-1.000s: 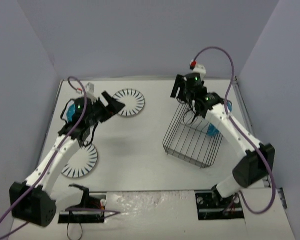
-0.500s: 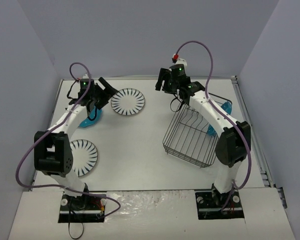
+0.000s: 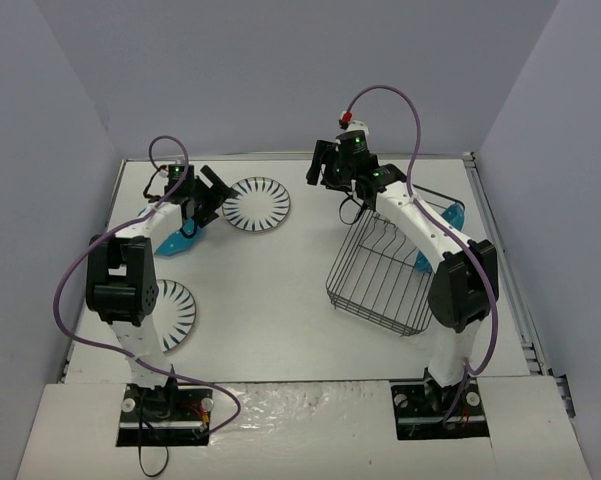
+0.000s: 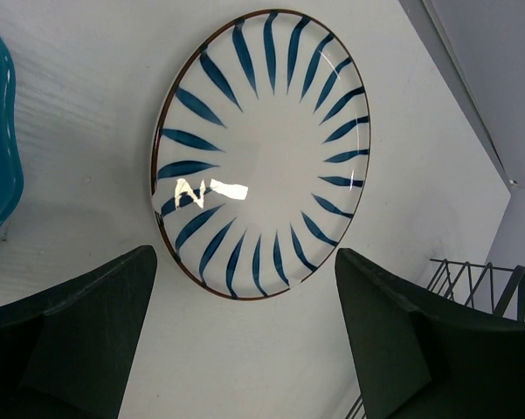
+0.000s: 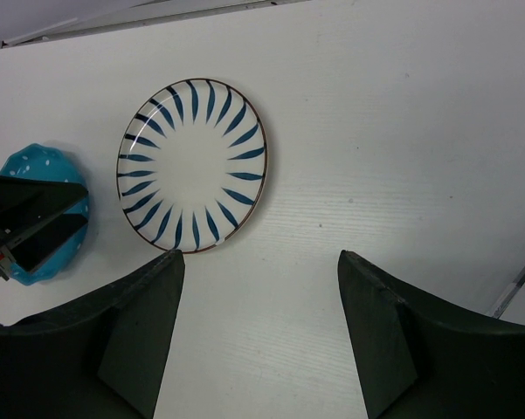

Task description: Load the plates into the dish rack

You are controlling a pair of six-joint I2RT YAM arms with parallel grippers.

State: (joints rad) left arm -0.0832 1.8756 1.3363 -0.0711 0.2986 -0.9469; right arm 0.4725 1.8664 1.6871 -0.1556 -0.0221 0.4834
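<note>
Now both hands have come over to the same striped plate (image 3: 257, 204), which lies flat on the bench (image 3: 280, 300) near the top middle of the view from above. A second ago the right hand (image 3: 318, 170) was over the dish rack (image 3: 380, 280). It has swung left, away from the rack, and looks down at that plate with its fingers wide and nothing in them. The left hand (image 3: 208, 192) has pulled in close too, just left of the plate, fingers wide and empty. The second striped plate (image 3: 172, 316) lies at the lower left, and a blue dotted plate (image 3: 176, 241) lies partly under the left arm. The second blue plate (image 3: 452, 214) shows at the rack's right side, but I cannot tell if it stands inside. So I think the top striped plate is next, but only one hand should grab it, or they may bump.
</note>
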